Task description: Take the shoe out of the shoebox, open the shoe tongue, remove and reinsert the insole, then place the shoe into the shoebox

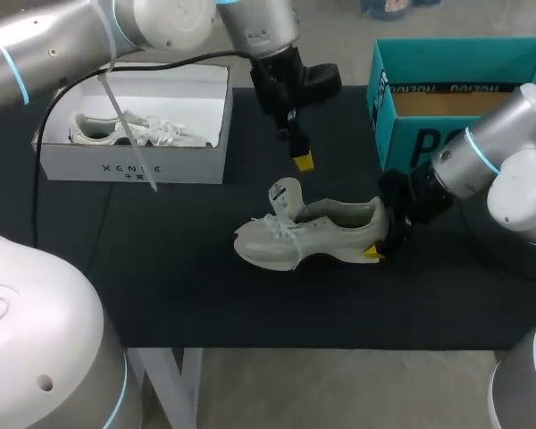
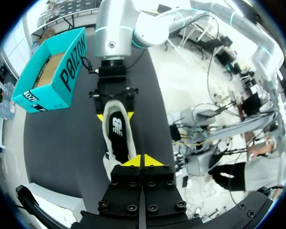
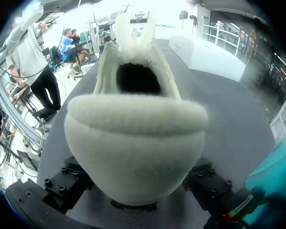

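**Shoe on the worktop, held at the heel**

The dark worktop (image 1: pixel 161 268) carries two open boxes: a white box (image 1: pixel 134 165) at the far left and a teal box (image 1: pixel 411 134) at the far right. A pale shoe with loose laces, the second shoe (image 1: pixel 134 132), lies inside the white box.

The shoe (image 1: pixel 313 234) lies on the worktop between the two boxes, well apart from each. It stands on its sole with the toe toward the left and the heel toward the right. Its tongue (image 1: pixel 286 197) stands up out of the opening.

The right hand (image 1: pixel 382 234) sits low at the heel, one yellow tip on each side of it, both pressed against the shoe. In the right wrist view the heel fills the space between its fingers.

The left hand (image 1: pixel 302 159) hangs above the shoe, clear of the tongue. Its two yellow tips are pressed together with nothing between them.
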Motion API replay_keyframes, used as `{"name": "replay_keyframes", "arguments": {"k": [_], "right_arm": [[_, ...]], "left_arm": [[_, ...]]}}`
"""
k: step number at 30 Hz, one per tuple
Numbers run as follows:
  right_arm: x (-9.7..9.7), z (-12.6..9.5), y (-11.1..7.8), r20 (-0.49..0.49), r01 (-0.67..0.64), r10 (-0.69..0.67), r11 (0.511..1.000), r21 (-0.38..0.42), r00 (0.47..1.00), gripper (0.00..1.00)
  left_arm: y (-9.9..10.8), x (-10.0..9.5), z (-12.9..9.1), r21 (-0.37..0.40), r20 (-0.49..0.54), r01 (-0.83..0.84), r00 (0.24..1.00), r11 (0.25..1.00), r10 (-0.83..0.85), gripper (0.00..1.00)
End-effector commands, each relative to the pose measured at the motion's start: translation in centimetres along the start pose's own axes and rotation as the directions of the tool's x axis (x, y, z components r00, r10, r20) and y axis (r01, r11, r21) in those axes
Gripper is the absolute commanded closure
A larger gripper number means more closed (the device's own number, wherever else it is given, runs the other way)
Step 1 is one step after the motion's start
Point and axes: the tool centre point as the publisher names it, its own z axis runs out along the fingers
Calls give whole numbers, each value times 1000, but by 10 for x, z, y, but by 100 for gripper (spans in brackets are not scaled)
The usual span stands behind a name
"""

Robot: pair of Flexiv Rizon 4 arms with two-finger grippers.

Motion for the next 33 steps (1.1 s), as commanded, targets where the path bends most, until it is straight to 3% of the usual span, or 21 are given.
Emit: {"name": "replay_keyframes", "arguments": {"k": [1,11,20,33], "right_arm": [[-1,1,0,0,0,0,1000,3,1000,100],[-1,1,0,0,0,0,1000,3,1000,100],[-1,1,0,0,0,0,1000,3,1000,100],[-1,1,0,0,0,0,1000,3,1000,100]], "left_arm": [[-1,-1,14,21,80,-35,996,999,33,100],[-13,-22,57,10,72,-55,996,998,54,100],[-28,-45,96,42,142,-131,982,991,124,100],[-27,-61,139,42,154,-131,980,991,123,100]]}}
